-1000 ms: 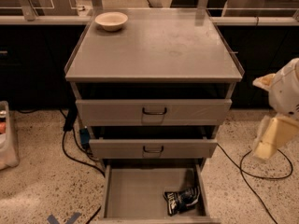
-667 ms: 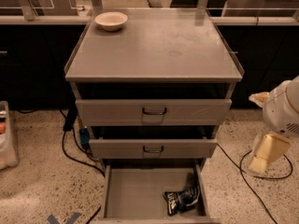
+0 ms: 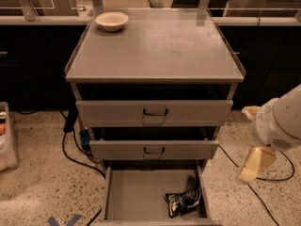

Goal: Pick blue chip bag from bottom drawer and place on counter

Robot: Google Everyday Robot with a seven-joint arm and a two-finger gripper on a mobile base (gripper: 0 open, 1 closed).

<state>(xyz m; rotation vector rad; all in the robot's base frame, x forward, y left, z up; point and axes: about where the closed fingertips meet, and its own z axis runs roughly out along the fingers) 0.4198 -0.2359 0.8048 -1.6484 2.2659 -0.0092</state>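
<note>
Currently cream gripper (image 3: 255, 165) hangs right of open grey metal bottom drawer (image 3: 136, 194); crumpled dark-blue foil chip bag (image 3: 184, 201) lies lower-left of it, long axis left-right. Grip state: open, empty.

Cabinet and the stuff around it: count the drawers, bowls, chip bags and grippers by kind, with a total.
Drawers: 3, bottom drawer pulled farthest out.
Bowls: 1, cream bowl on the counter.
Chip bags: 1, blue chip bag in the bottom drawer.
Grippers: 1, gripper right of the bottom drawer, outside it.
Total: 6
</note>
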